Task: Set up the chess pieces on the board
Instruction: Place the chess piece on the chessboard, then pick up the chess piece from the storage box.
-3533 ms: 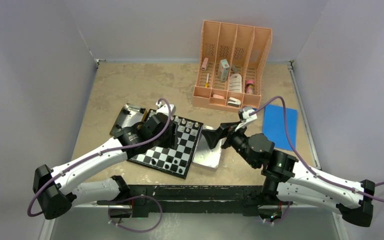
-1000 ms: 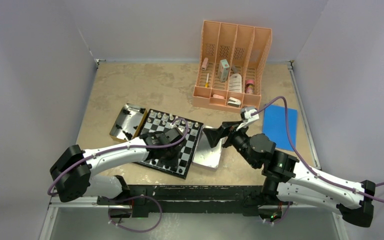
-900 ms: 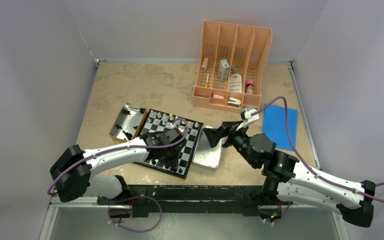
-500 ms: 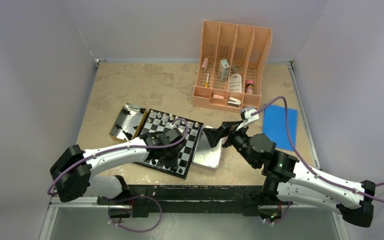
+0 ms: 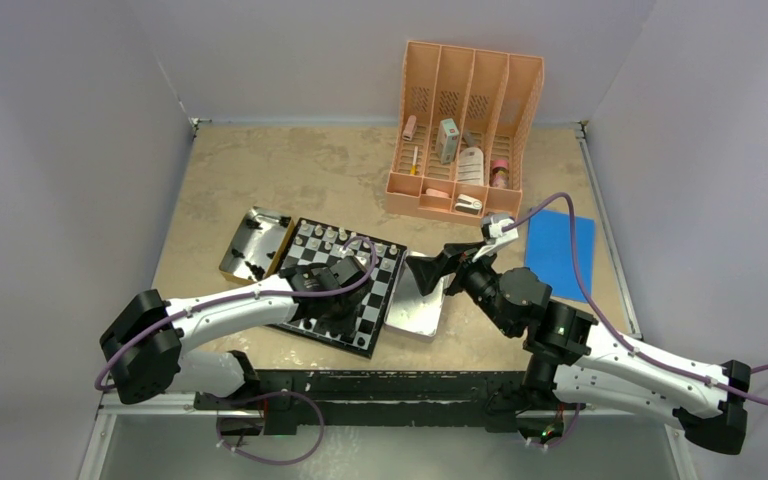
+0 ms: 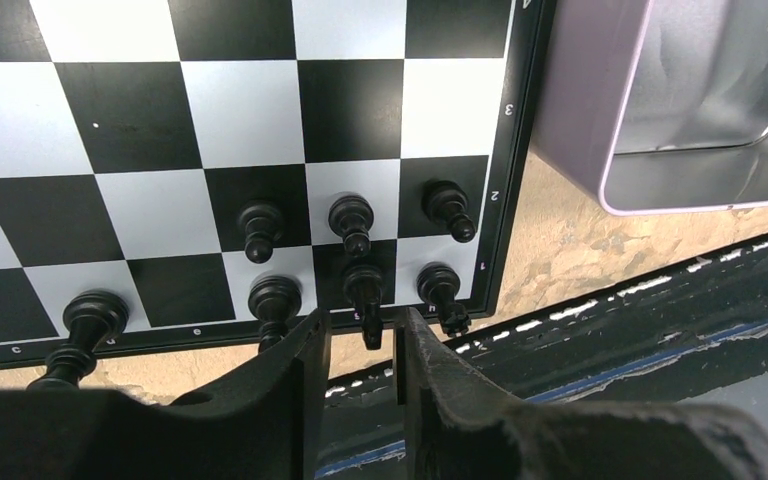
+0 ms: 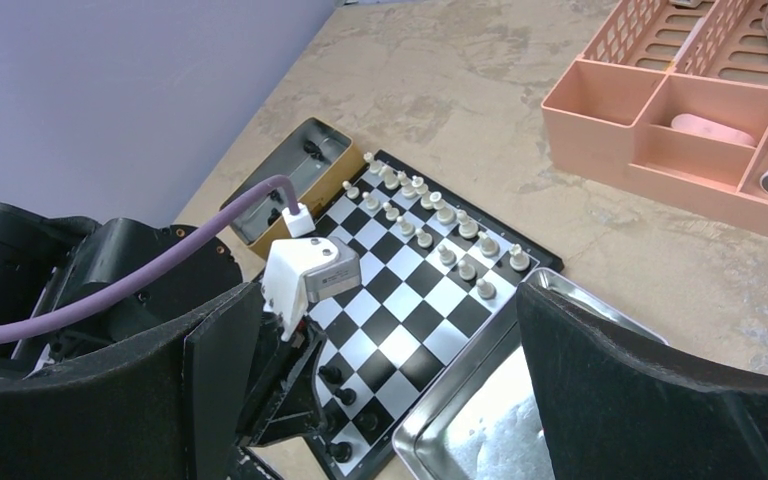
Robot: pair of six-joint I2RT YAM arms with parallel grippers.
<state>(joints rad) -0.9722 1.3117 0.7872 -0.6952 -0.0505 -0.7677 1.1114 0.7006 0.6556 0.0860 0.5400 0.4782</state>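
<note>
The board (image 5: 382, 290) lies in the middle of the table. Silvery-white chess pieces (image 7: 430, 215) fill its two far rows. Several black chess pieces (image 6: 260, 228) stand at its near right corner. My left gripper (image 6: 363, 325) hovers over that near edge. A black piece (image 6: 364, 290) stands upright on the last row just beyond the fingertips, its top in the gap between them. The fingers (image 6: 305, 350) are a little apart and do not touch it. My right gripper (image 7: 390, 300) hangs wide open and holds nothing, above the silver tray (image 7: 480, 400) and facing the board (image 7: 410, 290).
The silver tray (image 5: 415, 315) lies against the board's right side. A smaller metal tray (image 5: 255, 240) with a few black pieces sits at the board's left. A peach desk organizer (image 5: 465, 130) stands at the back. A blue cloth (image 5: 560, 250) lies on the right.
My left arm has swung from farther back over the board down to the near right rows. Over the last second it moves only slowly. The right arm has not moved.
</note>
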